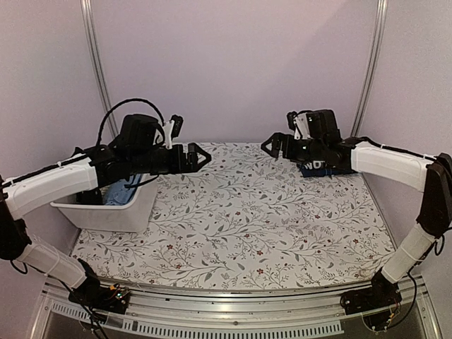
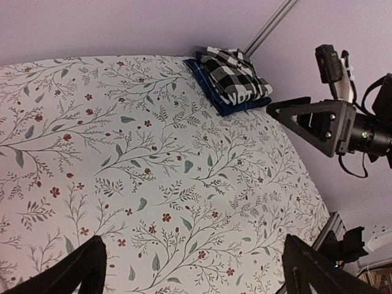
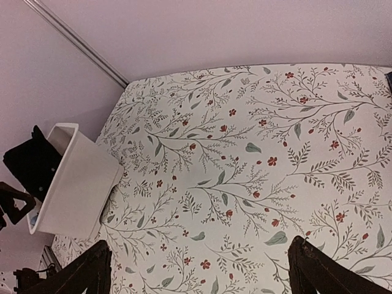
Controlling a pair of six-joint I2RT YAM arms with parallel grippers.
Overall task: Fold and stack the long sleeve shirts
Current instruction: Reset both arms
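Observation:
The black-and-white check shirt (image 2: 236,75) lies folded on top of the folded navy plaid shirt (image 2: 209,86) at the table's far right corner. In the top view this stack (image 1: 316,168) is mostly hidden behind my right wrist. My left gripper (image 1: 205,157) is open and empty, held above the table's back left, pointing right. My right gripper (image 1: 268,146) is open and empty, held above the back right, pointing left, just in front of the stack. Both wrist views show only floral cloth between the spread fingers (image 2: 79,269) (image 3: 324,269).
A white plastic bin (image 1: 113,208) stands at the left edge under my left arm, with blue cloth (image 1: 121,191) inside; it also shows in the right wrist view (image 3: 73,177). The floral tablecloth (image 1: 240,219) covers the table. Walls close the back and sides.

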